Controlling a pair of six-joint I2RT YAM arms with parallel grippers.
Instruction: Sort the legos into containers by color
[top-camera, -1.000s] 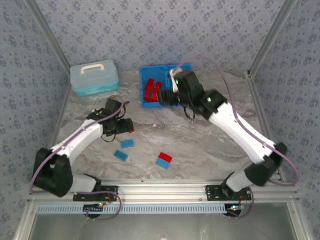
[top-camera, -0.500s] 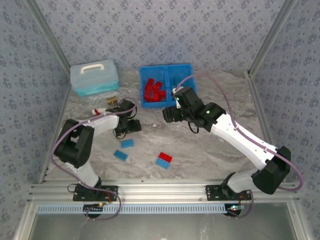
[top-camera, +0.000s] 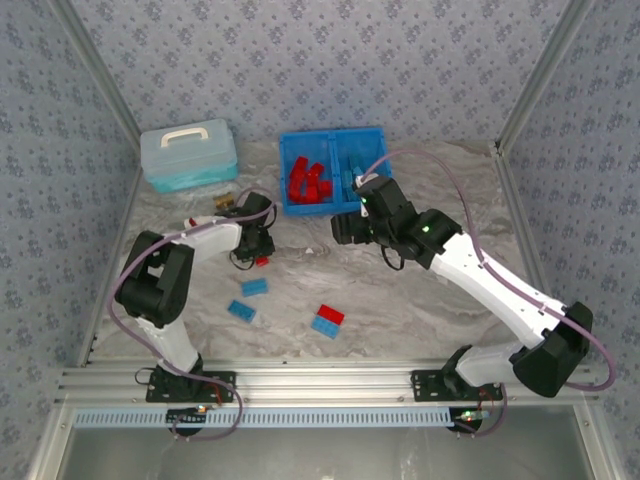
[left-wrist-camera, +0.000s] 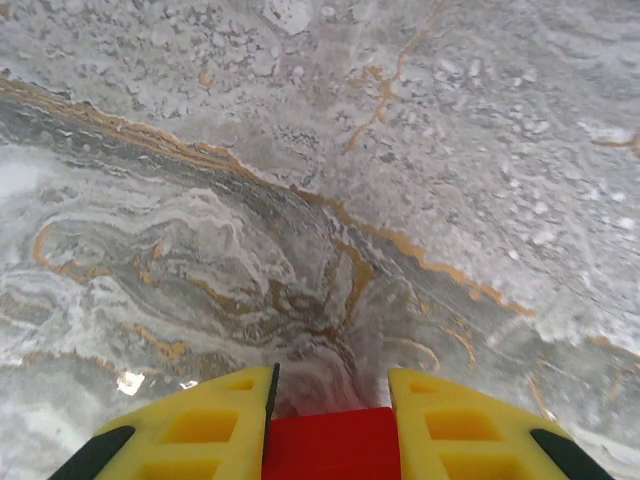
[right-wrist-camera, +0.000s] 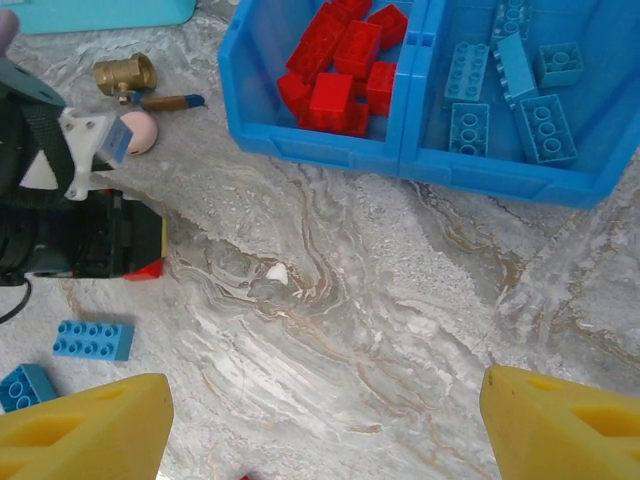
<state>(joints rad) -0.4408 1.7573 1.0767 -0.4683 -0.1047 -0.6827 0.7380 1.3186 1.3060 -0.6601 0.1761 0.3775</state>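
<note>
Fingers (left-wrist-camera: 200, 430) of the left gripper (left-wrist-camera: 330, 395) pinch a red brick (left-wrist-camera: 325, 445) between them, down at the marble table (left-wrist-camera: 400, 150). From the top view, two blue bricks (top-camera: 254, 287) lie loose at its 6 o'clock, and a red-and-blue pair (top-camera: 328, 320) lies side by side between 4 and 5 o'clock. The right gripper (right-wrist-camera: 322, 385) hangs with its jaws spread wide, holding nothing. At 12 o'clock in its wrist view sits the blue bin (right-wrist-camera: 330, 150), with red bricks (right-wrist-camera: 335, 75) piled in the left compartment and light blue bricks (right-wrist-camera: 510, 85) in the right compartment.

Yellow fingers (left-wrist-camera: 200, 430) grip a red lego (left-wrist-camera: 330, 445) over marble tabletop (left-wrist-camera: 400, 150).
</note>
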